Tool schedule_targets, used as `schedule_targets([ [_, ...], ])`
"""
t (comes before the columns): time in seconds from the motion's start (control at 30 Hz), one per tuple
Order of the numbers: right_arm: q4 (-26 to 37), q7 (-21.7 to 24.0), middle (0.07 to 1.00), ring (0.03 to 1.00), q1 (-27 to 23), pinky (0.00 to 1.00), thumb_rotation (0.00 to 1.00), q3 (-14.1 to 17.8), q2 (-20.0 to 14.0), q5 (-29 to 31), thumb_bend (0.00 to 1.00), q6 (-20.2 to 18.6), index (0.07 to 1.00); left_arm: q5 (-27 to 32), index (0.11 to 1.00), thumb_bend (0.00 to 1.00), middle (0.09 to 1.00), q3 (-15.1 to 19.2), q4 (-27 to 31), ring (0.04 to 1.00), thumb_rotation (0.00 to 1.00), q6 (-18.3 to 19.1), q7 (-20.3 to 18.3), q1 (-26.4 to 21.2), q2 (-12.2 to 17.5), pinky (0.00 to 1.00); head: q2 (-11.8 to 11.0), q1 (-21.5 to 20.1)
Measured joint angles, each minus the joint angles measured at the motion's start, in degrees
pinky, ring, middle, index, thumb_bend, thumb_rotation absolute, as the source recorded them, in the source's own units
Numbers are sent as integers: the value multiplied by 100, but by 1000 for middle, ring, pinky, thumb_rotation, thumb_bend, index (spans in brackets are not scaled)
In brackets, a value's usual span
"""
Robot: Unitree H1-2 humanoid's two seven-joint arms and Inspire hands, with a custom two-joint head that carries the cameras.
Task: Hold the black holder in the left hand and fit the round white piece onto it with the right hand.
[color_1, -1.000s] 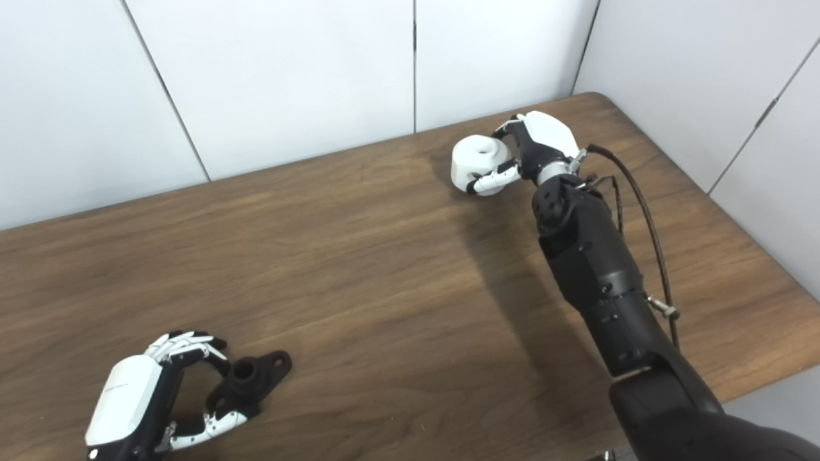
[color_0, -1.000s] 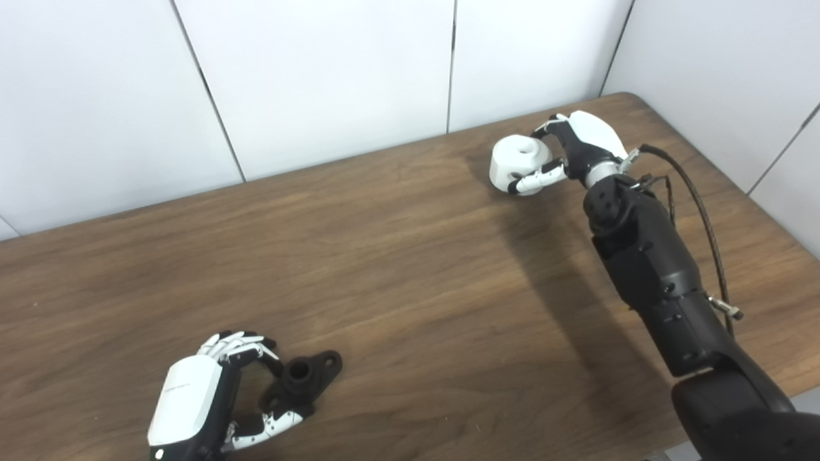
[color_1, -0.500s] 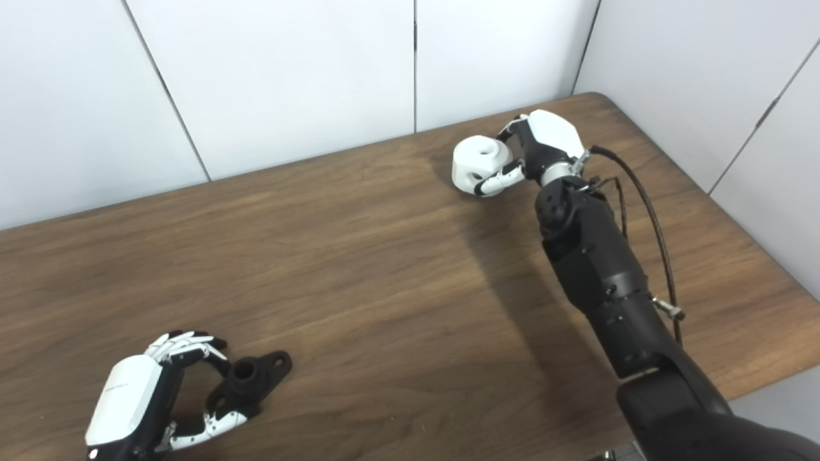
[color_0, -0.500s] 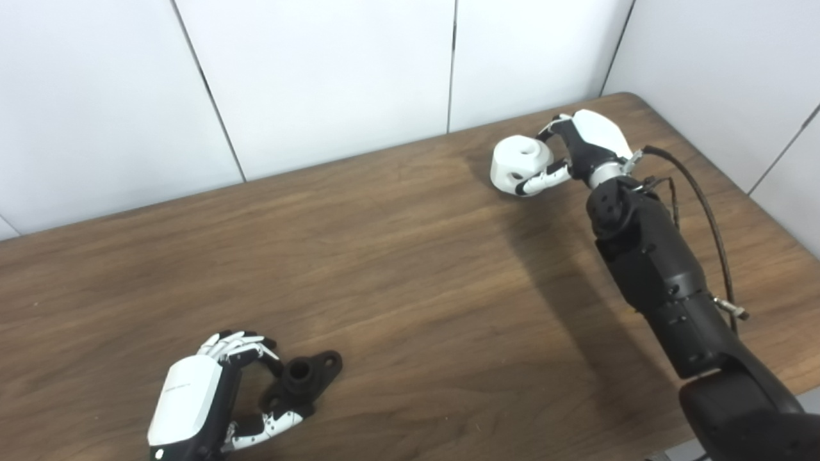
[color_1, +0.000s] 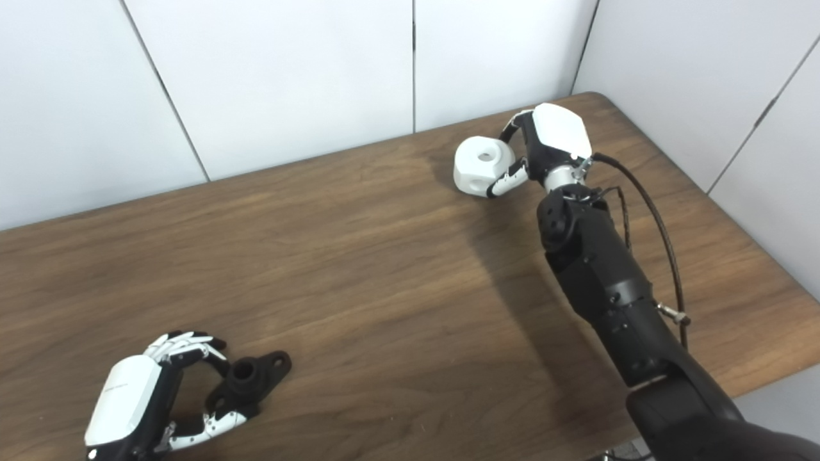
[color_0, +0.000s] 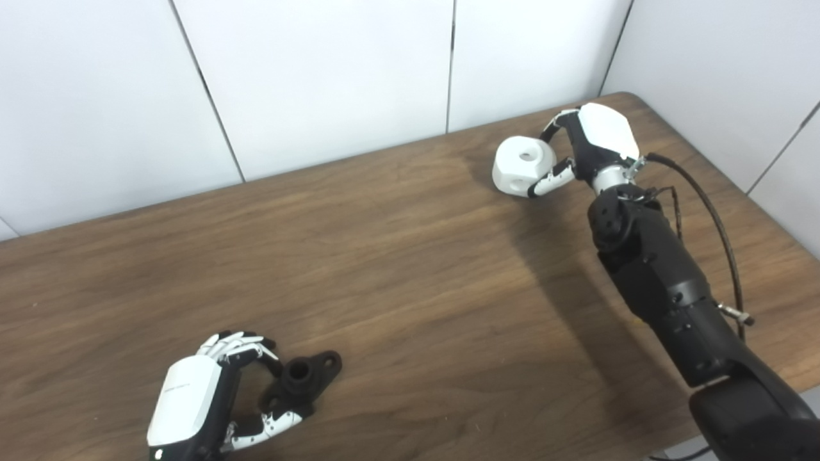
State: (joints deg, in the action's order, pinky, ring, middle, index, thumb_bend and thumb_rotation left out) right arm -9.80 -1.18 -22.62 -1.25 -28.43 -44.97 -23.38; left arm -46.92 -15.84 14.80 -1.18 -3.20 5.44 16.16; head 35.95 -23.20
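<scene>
both hands point(color_0: 192, 400) curled round parts

The wooden worktop point(color_0: 397, 269) carries the black holder point(color_0: 301, 381) at seven o'clock and the round white piece point(color_0: 520, 165) at one o'clock.

A bare test room: wooden table point(color_0: 397, 256) boxed in by white panel walls point(color_0: 320, 70).

A dark wood-grain desk point(color_0: 410, 269) with a rounded far right corner stands against white panelled walls point(color_0: 320, 77). Thin dark seams divide the panels. A second white wall point(color_1: 705, 77) runs along the desk's right edge. Even light leaves soft shadows on the wood.
</scene>
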Motion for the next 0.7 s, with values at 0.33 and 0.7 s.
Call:
schedule_targets([
  [0.33,29,-112,818,906,41,1000,136,6,0,284,520,10,487,-63,484,520,716,-23,57,797,44,8,-28,-1,-6,882,9,88],
  [0.7,1107,202,814,910,118,1000,135,-61,26,553,520,-105,486,-119,484,520,717,-21,111,797,44,34,-102,1,-13,887,35,211],
])
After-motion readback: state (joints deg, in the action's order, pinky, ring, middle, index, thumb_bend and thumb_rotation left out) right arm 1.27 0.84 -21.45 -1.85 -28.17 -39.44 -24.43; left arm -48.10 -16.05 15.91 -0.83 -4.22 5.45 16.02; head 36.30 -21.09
